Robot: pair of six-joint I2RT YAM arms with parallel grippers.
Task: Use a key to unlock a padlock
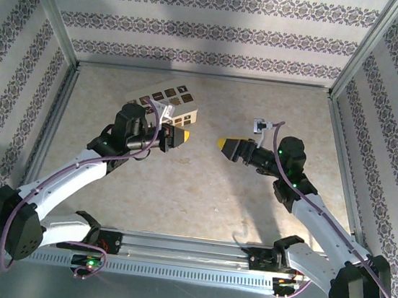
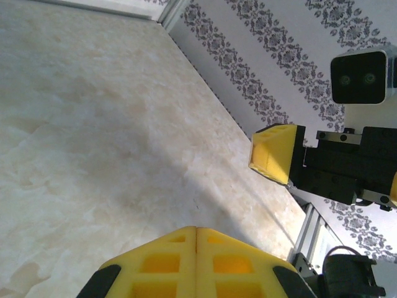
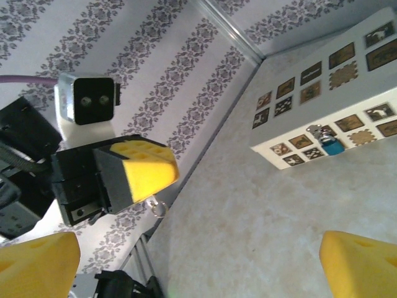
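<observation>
Left pincer: your left pincer (image 2: 196, 242) is closed, its yellow pads pressed flat together, and its own camera shows nothing between them.
Left tip: from the right wrist camera, a small shiny piece (image 3: 158, 208) hangs just under that tip; you cannot tell what it is.
Right pincer: your right pincer (image 3: 200, 251) stands wide open and holds nothing. In its own view one yellow finger is at 7 o'clock and the other at 5 o'clock.
Arm pose: from above, both arms reach in from the near edge with elbows bowed outward. The left one points toward 3 o'clock and the right toward 9 o'clock. The tips face each other with a gap between them.
Padlock: the blue padlock (image 3: 333, 147) lies on the tiled face of the cream box (image 1: 180, 96), near its lower edge. That is 3 o'clock in the right wrist view, well apart from both pincers.
Box: from above it lies at 11 o'clock from the table's middle, just beyond your left wrist.
Surface: a pale marbled table (image 1: 201, 193).
Room: striped floral wallpaper (image 1: 199, 33) covers three sides, with metal rails in the corners.
</observation>
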